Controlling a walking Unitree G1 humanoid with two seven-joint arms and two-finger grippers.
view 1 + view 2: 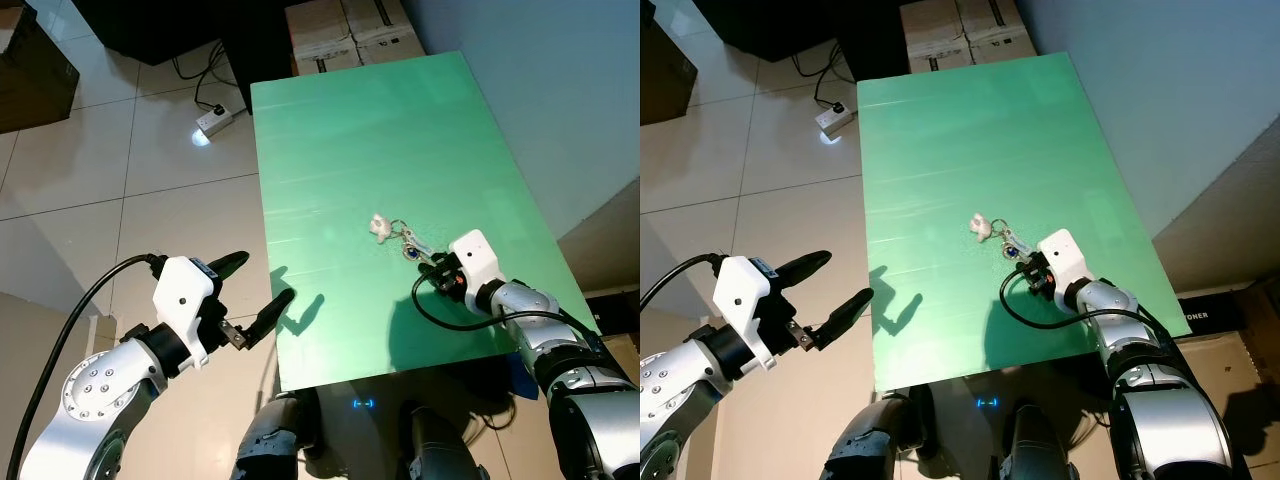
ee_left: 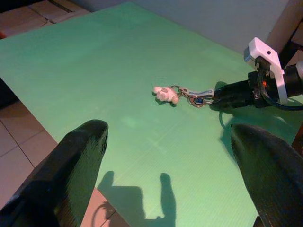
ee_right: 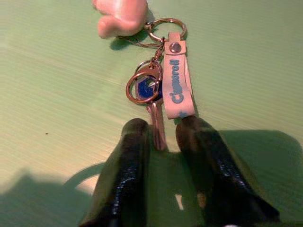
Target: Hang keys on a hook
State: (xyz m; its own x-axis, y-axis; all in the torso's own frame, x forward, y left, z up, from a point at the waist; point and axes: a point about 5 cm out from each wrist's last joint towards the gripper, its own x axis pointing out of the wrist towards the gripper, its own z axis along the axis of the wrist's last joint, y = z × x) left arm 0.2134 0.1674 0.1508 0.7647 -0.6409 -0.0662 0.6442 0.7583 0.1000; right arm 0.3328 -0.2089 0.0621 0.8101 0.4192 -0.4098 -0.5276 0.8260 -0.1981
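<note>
Keys (image 3: 156,101) lay flat on the green table (image 1: 340,130), the key's shank between the right gripper (image 3: 163,130) fingers, narrowly parted for a pinch. Left gripper (image 1: 258,288) (idle, off the table's edge) hovered with fingers spread wide.

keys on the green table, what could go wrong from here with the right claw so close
The right claw has its fingers on either side of the key's blade, which lies flat on the table. Closing may pinch just the thin blade, so the keys could slip or swing loose when lifted. The fingertips could also push the bunch forward toward the pink charm instead of gripping it. The left claw hangs open off the table's edge, too far to help.
</note>
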